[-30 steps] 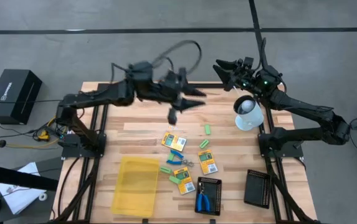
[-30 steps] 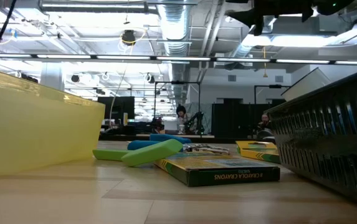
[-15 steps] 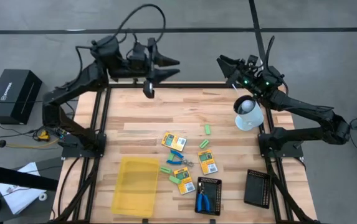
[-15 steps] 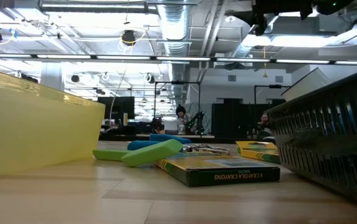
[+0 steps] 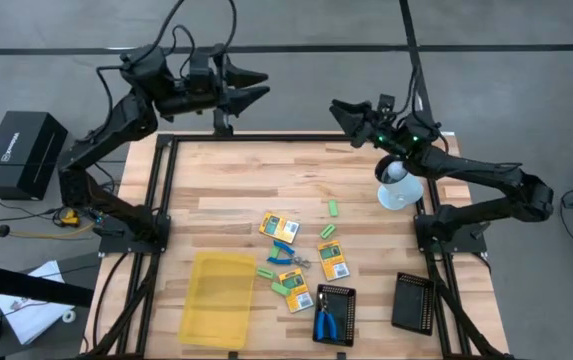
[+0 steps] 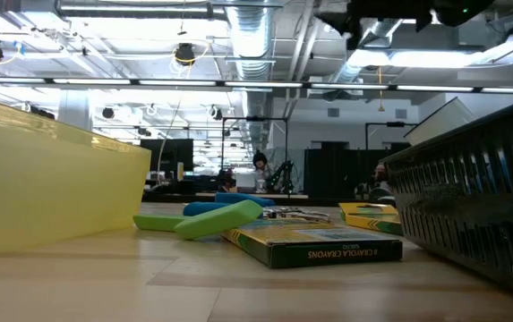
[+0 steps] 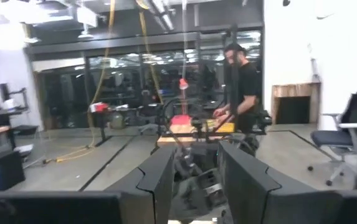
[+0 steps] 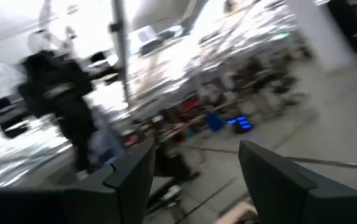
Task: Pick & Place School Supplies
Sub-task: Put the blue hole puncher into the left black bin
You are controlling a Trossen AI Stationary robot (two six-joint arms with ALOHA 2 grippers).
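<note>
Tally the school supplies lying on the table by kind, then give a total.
Yellow crayon packs: 3
Green blocks: 4
Blue-handled scissors: 2
Total: 9

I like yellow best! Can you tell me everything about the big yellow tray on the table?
The yellow tray is a see-through yellow plastic rectangle with low upright walls. It lies flat on the wooden table, near the front edge on the left arm's side, long side running front to back. It looks empty. A small green block lies just beside its right wall; whether they touch is unclear. Neither arm is near it. In the low view its wall rises close by.
</note>
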